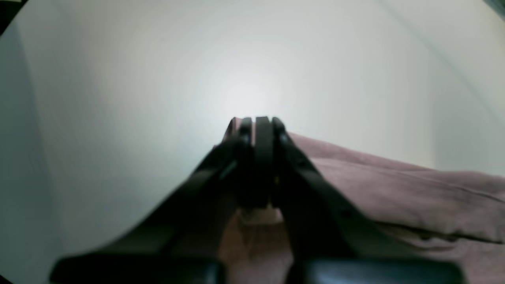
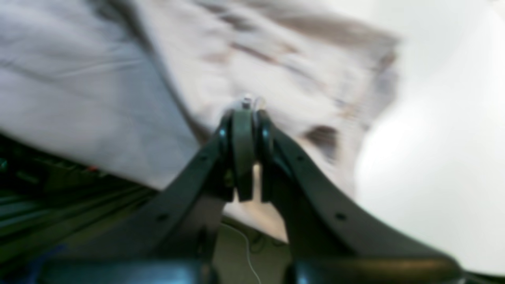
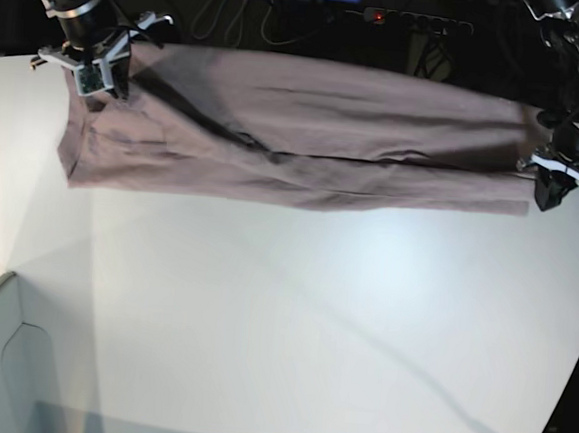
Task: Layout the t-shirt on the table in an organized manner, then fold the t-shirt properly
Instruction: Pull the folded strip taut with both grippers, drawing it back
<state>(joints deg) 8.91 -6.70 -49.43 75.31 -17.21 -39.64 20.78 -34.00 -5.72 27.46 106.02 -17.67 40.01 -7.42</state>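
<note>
Two arms reach down from the far edge of the table (image 3: 291, 327). The left gripper (image 3: 550, 189) hangs at 3 o'clock, pointing down, pinched tight on one end of the t-shirt (image 3: 306, 138). The right gripper (image 3: 92, 73) is at 10 o'clock, squeezed on the other end. There is one t-shirt. It is pulled out long between the two grippers, along the far side of the one white table, at 12 o'clock.

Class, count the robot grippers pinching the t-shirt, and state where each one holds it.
2. The right gripper pinches the t-shirt at its base-view left end; the left gripper pinches its right end.
</note>
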